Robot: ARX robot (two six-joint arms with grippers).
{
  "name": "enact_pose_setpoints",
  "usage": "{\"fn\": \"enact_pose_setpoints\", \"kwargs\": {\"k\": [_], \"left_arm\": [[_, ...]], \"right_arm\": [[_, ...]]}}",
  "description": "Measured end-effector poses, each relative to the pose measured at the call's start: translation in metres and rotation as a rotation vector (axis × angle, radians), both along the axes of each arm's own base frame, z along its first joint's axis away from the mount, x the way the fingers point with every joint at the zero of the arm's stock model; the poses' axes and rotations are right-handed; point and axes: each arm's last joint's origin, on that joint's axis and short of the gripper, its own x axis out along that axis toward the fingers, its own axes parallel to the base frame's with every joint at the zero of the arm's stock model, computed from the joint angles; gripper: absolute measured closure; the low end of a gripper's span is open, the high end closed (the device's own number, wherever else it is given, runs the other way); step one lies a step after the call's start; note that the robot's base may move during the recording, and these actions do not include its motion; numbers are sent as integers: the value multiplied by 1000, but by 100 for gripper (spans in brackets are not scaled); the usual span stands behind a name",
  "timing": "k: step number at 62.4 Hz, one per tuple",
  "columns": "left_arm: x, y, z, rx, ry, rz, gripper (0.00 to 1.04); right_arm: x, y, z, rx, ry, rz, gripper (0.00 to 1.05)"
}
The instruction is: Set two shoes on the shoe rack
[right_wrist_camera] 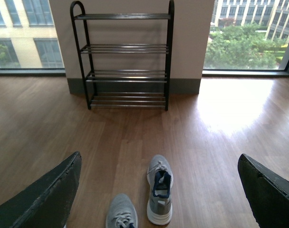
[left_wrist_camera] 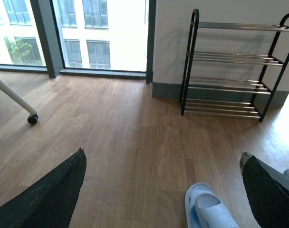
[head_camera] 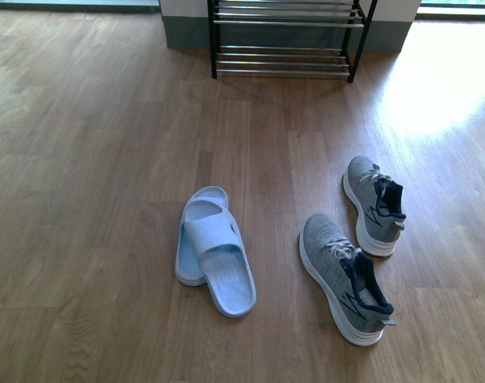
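**The left gripper (left_wrist_camera: 162, 154) and right gripper (right_wrist_camera: 159, 156) gape wide; shoes lie on the floor (head_camera: 91, 199)**

Each gripper's two dark fingers stand far apart and hold nothing; only bare wood and shoes show between them. In the front view neither arm appears. The pale blue slides (head_camera: 218, 255) lie left of centre, one partly on top of the other, toes toward the rack (head_camera: 282, 60). The grey sneakers (head_camera: 342, 275) lie to the right, near each other but not touching, also toe-first toward the rack. The rack stands against the wall (right_wrist_camera: 192, 42), well apart from all four shoes.
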Motion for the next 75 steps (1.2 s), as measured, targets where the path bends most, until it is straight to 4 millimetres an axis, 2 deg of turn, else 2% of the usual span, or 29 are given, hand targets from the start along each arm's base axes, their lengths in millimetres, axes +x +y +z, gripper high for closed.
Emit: {"fn": "enact_pose_setpoints", "kwargs": {"k": [75], "left_arm": [[0,0,0,0,0,0,9]], "right_arm": [[0,0,0,0,0,0,9]]}}
